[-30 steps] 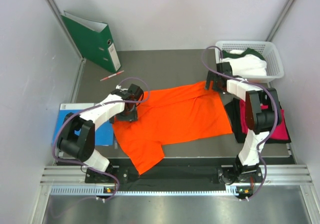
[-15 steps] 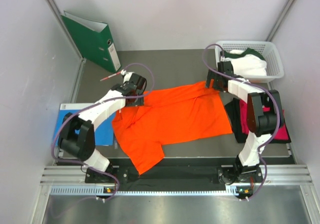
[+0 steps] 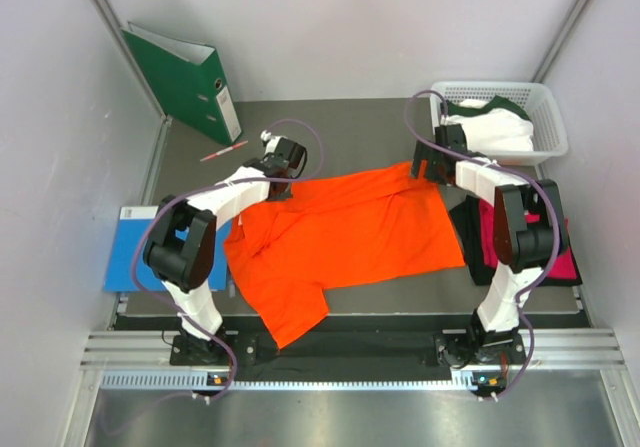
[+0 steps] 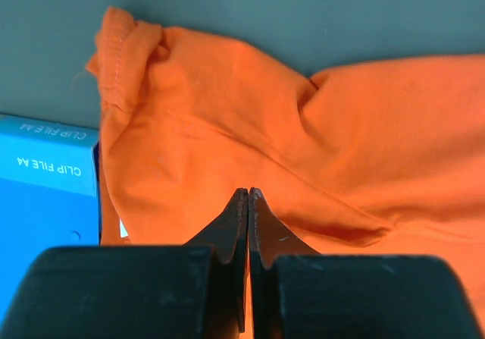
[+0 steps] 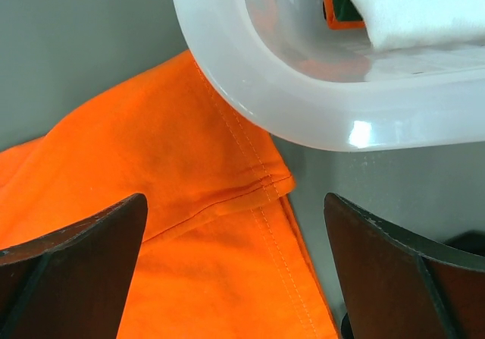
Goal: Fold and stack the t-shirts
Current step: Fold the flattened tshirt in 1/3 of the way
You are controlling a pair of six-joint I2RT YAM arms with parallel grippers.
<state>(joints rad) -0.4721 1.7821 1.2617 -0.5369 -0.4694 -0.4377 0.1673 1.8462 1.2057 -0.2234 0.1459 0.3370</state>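
The left fingers (image 4: 239, 225) are pressed tight together, with their tips right over the orange t-shirt (image 3: 350, 232). I cannot tell if any cloth is pinched between them. They are at the far left corner of the shirt, where the cloth is bunched up. The right fingers (image 5: 76, 248) are spread wide and hold nothing. They hang over the far right corner of the orange t-shirt, just beside the white basket (image 3: 545, 117).

The orange t-shirt lies spread out in the middle of the gray table (image 3: 330, 127), between the two arms. A white t-shirt (image 3: 495, 127) sits in the basket. A pink t-shirt (image 3: 565, 257) lies on a black t-shirt (image 3: 465, 217) at the right side. A blue folder (image 3: 125, 257) lies at the left, touching the orange t-shirt. A green binder (image 3: 180, 77) leans in the far left corner.
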